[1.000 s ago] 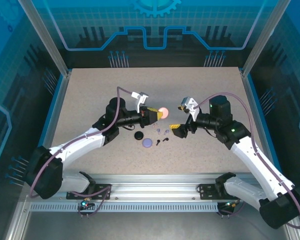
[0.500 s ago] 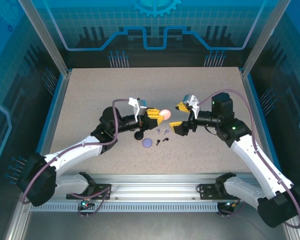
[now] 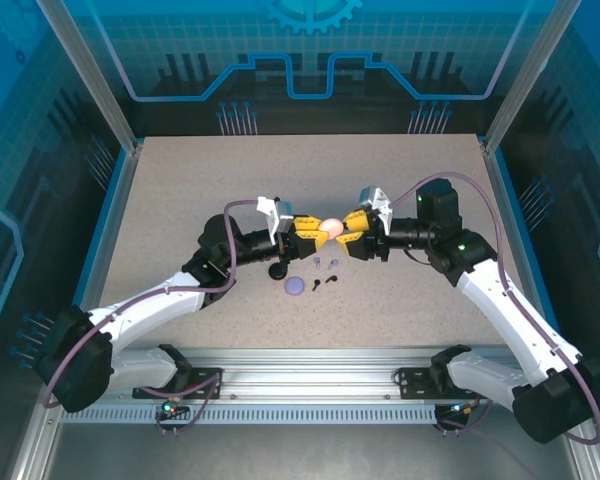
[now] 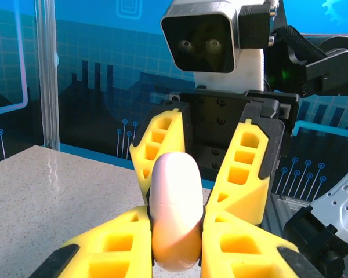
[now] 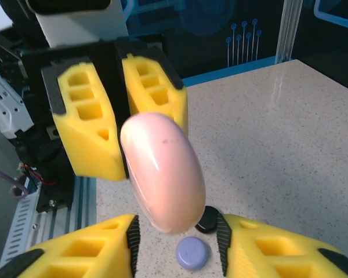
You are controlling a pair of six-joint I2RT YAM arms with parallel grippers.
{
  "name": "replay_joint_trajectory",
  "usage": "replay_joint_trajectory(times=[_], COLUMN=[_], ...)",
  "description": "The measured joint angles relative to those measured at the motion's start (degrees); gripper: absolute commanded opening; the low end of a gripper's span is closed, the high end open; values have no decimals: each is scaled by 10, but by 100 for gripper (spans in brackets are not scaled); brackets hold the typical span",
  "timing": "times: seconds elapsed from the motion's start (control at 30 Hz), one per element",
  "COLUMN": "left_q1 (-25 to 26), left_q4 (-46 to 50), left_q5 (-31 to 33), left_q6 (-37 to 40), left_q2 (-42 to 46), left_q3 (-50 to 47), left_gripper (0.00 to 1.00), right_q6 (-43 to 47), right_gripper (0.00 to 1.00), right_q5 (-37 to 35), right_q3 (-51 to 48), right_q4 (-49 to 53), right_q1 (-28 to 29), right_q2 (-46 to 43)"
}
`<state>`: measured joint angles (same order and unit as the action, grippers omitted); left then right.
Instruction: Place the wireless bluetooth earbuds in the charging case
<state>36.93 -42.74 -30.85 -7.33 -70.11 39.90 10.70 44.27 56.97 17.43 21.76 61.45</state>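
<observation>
The pale pink oval charging case (image 4: 175, 214) sits on edge, raised off the tabletop, clenched between the yellow fingers (image 4: 113, 246) of the left gripper (image 4: 177, 231). The right gripper (image 5: 177, 231) faces it head-on, its fingers (image 5: 75, 258) spread to either side of the case's far end with a slim gap at each side. Below both grippers lie tiny lavender earbuds (image 3: 321, 262) and black earbuds (image 3: 316, 283), loose on the speckled tabletop (image 3: 180, 180). Just beside them, toward the left gripper's side, rest a round lavender case (image 3: 296, 286) and a round black case (image 3: 278, 271).
</observation>
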Motion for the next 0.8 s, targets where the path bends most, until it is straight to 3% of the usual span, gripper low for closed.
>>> replay_joint_trajectory(times=[0.3,0.43,0.8], left_q1=[0,0,0], left_q4=[0,0,0], left_q5=[0,0,1], left_q6=[0,1,0], left_q2=[0,0,0], left_q3=[0,0,0], left_gripper=[21,27,30], right_q6=[9,9,9], right_gripper=[26,25,26], right_q5=[-1,-1,-4], right_q3=[13,15,16], right_q4=[9,12,14], right_q1=[7,8,13], right_q2=[8,8,9])
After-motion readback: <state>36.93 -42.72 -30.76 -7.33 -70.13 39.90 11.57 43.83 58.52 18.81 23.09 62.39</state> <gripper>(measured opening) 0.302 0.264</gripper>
